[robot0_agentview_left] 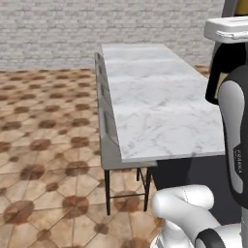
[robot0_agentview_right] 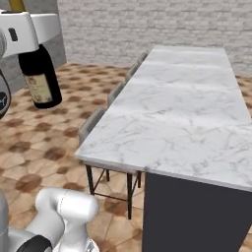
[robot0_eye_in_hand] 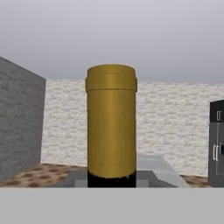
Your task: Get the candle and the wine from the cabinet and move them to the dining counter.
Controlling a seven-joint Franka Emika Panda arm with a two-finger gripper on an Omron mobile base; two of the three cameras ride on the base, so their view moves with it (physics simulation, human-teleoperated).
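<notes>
My gripper [robot0_agentview_right: 24, 32] is shut on the neck of the wine [robot0_agentview_right: 42, 81], a dark bottle with a tan label that hangs upright in the air. In the hand view its gold-foil neck [robot0_eye_in_hand: 111, 127] stands straight up in the middle. In the left base view the gripper [robot0_agentview_left: 230, 29] and a dark strip of the wine [robot0_agentview_left: 215, 77] show at the right edge, beside my arm. The dining counter [robot0_agentview_left: 155, 97], a long white marble island on a dark base [robot0_agentview_right: 192, 216], stretches ahead, its top bare. The candle and the cabinet are out of view.
Grey stools [robot0_agentview_left: 106, 140] are tucked along the counter's left side [robot0_agentview_right: 93, 125]. Patterned tile floor [robot0_agentview_left: 43, 145] lies open to the left. A pale brick wall [robot0_agentview_right: 147, 24] closes the far end. A dark fridge [robot0_eye_in_hand: 216, 144] stands at the right of the hand view.
</notes>
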